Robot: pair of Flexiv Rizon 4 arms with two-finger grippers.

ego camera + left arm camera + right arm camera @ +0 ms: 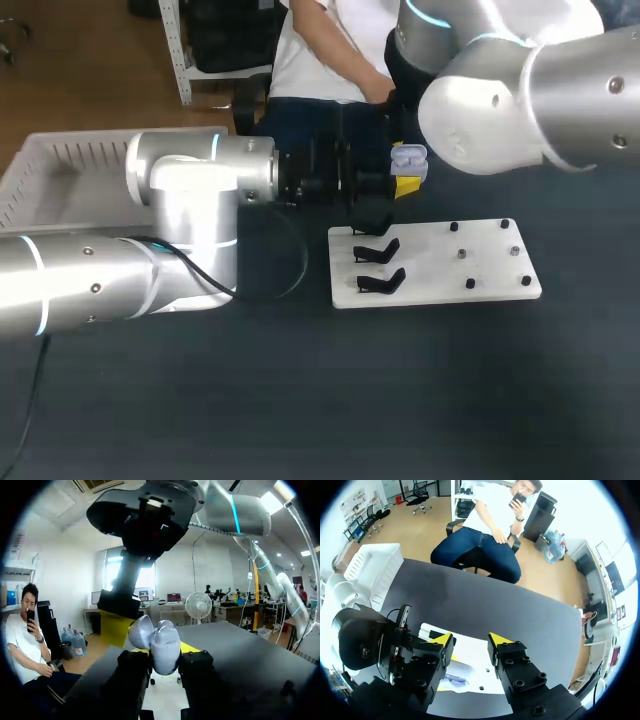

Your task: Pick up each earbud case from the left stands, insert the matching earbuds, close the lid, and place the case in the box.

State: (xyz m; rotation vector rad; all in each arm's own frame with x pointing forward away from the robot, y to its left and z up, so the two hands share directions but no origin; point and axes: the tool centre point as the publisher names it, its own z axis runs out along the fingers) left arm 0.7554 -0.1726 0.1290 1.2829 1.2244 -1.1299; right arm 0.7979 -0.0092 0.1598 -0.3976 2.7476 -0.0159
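A pale lavender earbud case [410, 158] [165, 649] hangs above the table's far middle with its lid [142, 631] swung open. My left gripper [398, 186] [165, 664], reaching in from the left, is shut on the case body. My right gripper [472, 640] comes down from above with its yellow tips apart and nothing between them. One of its fingers [118, 627] stands right beside the open lid. In the head view my right arm hides most of that gripper. The case shows plainly in the left gripper's fingers.
A white board [490, 262] lies under the grippers, with three black stands [378, 250] [382, 281] at its left and several small black pegs [470, 283] at its right. A white slatted box [60, 165] [372, 567] sits at the far left of the dark table.
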